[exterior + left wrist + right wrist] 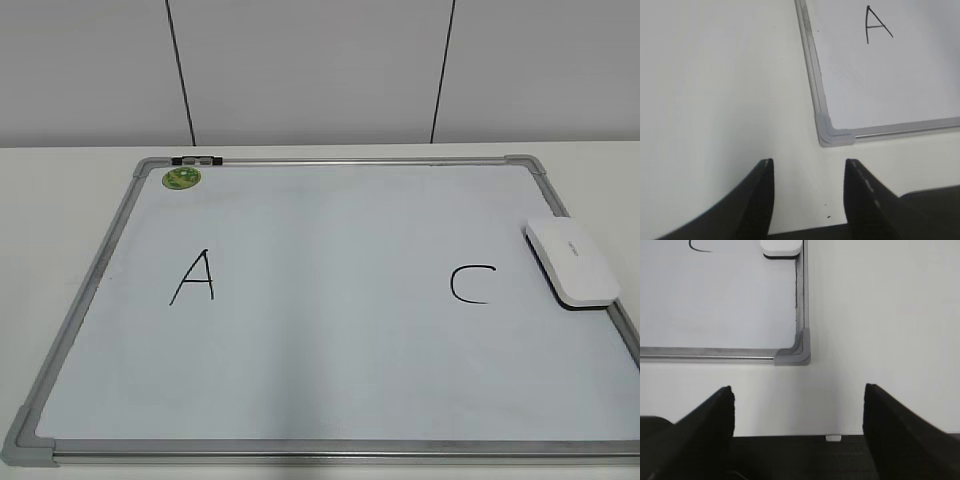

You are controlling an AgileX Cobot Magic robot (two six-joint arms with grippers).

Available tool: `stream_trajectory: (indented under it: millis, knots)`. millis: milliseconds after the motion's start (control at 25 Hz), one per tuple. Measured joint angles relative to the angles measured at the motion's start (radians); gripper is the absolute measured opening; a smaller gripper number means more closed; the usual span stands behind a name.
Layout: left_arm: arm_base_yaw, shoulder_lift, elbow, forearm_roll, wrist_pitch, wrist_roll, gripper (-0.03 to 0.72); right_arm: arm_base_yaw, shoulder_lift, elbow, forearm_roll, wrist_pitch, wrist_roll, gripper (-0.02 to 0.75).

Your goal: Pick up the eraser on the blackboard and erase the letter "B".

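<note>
The blackboard is a white board with a silver frame, flat on the table. A black "A" is on its left and a black "C" on its right. No letter "B" shows between them; that area is bare. The white eraser lies on the board's right edge, right of the "C"; its near end shows in the right wrist view. My left gripper is open and empty over the table, near the board's front left corner. My right gripper is open and empty near the front right corner.
A small round green magnet and a black clip sit at the board's far left corner. The white table surrounds the board. A grey panelled wall stands behind. Neither arm shows in the exterior view.
</note>
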Motion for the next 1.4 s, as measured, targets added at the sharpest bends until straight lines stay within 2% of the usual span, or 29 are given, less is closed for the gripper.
stream_trajectory:
  millis: [160, 480, 1400]
  knots:
    - [0.037, -0.089, 0.000, 0.000, 0.000, 0.000, 0.346, -0.004, -0.100, 0.000, -0.002, 0.000, 0.000, 0.592]
    - [0.040, -0.166, 0.000, 0.000, 0.004, 0.000, 0.327, -0.004, -0.253, 0.000, -0.002, 0.004, 0.000, 0.592]
    - [0.040, -0.166, 0.000, 0.000, 0.004, -0.001, 0.301, -0.004, -0.259, 0.000, -0.002, 0.005, 0.001, 0.592]
